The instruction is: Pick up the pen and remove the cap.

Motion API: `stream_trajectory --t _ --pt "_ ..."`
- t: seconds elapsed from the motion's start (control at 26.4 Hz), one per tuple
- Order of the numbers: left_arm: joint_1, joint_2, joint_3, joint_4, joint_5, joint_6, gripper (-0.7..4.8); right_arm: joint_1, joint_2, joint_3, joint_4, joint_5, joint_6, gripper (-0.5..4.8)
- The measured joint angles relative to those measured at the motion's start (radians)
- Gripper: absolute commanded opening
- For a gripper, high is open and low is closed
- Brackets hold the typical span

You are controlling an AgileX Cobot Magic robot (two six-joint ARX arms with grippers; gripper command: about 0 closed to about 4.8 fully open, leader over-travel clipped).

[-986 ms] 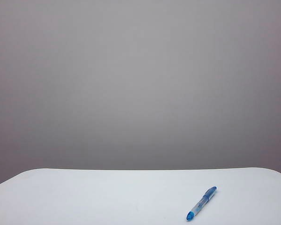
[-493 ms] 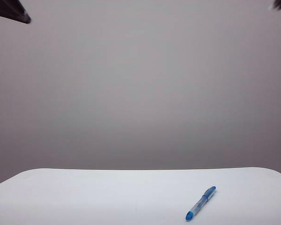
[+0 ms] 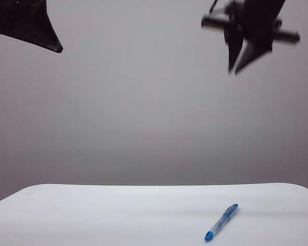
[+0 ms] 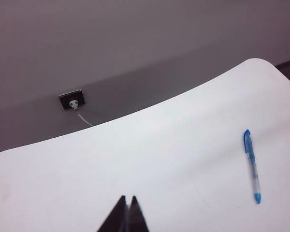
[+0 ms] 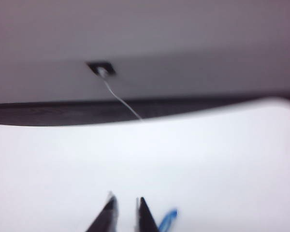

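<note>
A: Where's the pen?

B: The slim ballpoint pen with clear barrel and blue ends [image 3: 221,222] lies flat on the white round-cornered table [image 3: 118,215], on the exterior view's right side near the front edge, angled diagonally. The cap looks on. Nothing touches it.

A: Grippers?

B: Both are high in the air, well apart from the pen. The left gripper [image 3: 56,48] is a dark wedge at the top left of the exterior view. In its wrist view the left gripper [image 4: 127,199] has its black fingers pressed together, holding nothing. The pen [image 4: 251,166] shows off to one side of it on bare table [image 4: 135,159].

A: Right one?

B: The right gripper [image 3: 234,70] is at the top right of the exterior view, motion-blurred, pointing down. Its wrist view is blurred too, but the right gripper [image 5: 126,201] shows a narrow gap between the fingers, slightly parted, with nothing between them. A blue bit of the pen [image 5: 167,221] sits just beside one fingertip in that frame.

A: Obstructions?

B: Plain grey wall [image 3: 154,113] behind. A dark wall socket [image 4: 71,100] with a thin white cable [image 4: 85,120] sits beyond the table's far edge, well clear of the pen.
</note>
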State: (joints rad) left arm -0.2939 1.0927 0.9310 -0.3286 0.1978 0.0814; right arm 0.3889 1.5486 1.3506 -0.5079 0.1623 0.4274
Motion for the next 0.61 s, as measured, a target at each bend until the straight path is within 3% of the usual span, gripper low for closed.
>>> stream_trajectory --t 0.08,0.15,0.3,0.42,0.61 --pt "0.001 0.000 0.000 -0.010 0.000 0.033 -0.05 0.002 0.065 0.001 -0.102 0.032 0.192 1.97" --pt "0.001 0.000 0.000 -0.025 0.000 0.054 -0.05 0.002 0.116 0.000 -0.185 0.029 0.274 2.98" --pt "0.000 0.000 0.000 -0.069 0.004 0.137 -0.04 0.005 0.208 -0.006 -0.257 -0.027 0.344 3.46" --pt "0.001 0.000 0.000 -0.095 0.045 0.192 -0.04 0.029 0.271 -0.006 -0.259 -0.066 0.399 4.46" --pt "0.000 0.000 0.000 -0.096 0.084 0.199 -0.04 0.068 0.353 -0.005 -0.230 -0.088 0.414 4.54"
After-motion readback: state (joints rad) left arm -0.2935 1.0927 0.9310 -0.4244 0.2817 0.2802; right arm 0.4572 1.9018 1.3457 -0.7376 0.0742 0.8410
